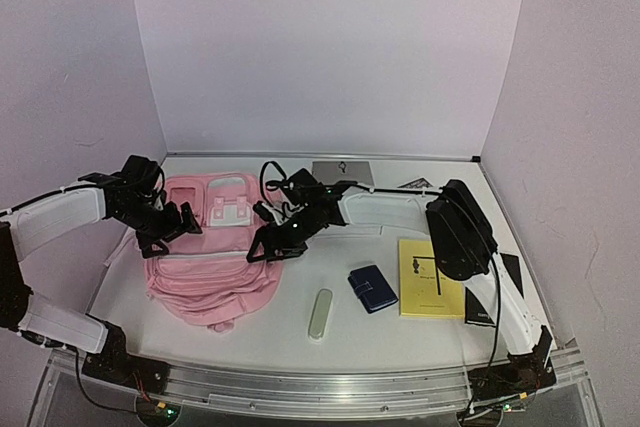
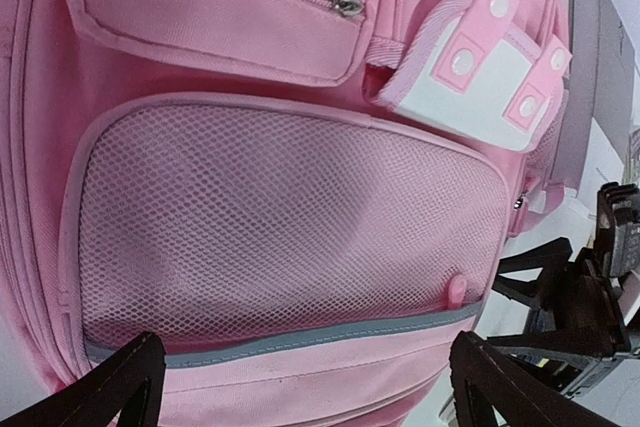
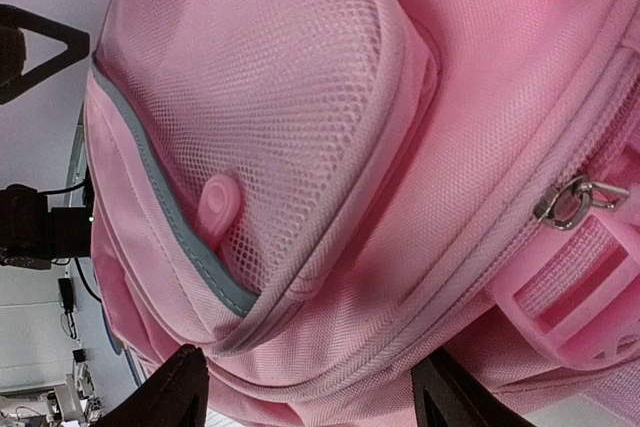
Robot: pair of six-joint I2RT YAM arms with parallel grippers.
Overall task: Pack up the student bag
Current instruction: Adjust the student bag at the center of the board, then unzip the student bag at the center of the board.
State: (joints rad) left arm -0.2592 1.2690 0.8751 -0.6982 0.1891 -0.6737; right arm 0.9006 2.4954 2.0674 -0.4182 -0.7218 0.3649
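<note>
I judge the bag (image 1: pixel 215 267) soft, light and floppy, best pinched at a seam fold. Over it, my left fingers (image 2: pixel 110 387) stand wide, right fingers (image 3: pixel 175 392) apart — neither grips anything.

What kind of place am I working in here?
Probably a robot lab test cell: a white tabletop enclosed by plain white walls, with an aluminium mounting rail along its near edge.

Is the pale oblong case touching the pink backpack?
Apart. The top view shows a strip of bare table between the oblong case and the student bag.
</note>
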